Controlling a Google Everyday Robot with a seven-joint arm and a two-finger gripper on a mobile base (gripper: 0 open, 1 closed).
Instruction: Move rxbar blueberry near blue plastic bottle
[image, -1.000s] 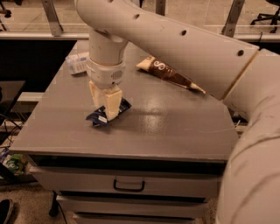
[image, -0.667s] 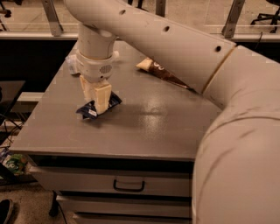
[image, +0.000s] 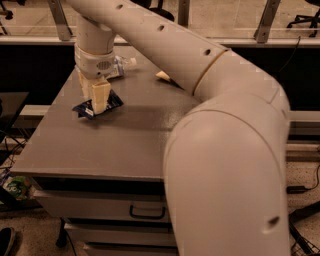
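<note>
The rxbar blueberry, a dark navy wrapper, lies at the left of the grey table top. My gripper comes straight down on it, with its cream fingers closed on the wrapper's middle. The blue plastic bottle lies on its side just behind the gripper, near the table's far left edge. It is partly hidden by my wrist, and its white cap points right. A short gap separates the bar from the bottle.
A corner of the brown-and-cream chip bag shows at the back, mostly hidden behind my arm. My large white arm covers the table's right side. Drawers with a handle sit below the front edge.
My gripper has moved left and toward the back of the table with the bar in it, bringing the bar closer to the bottle.
</note>
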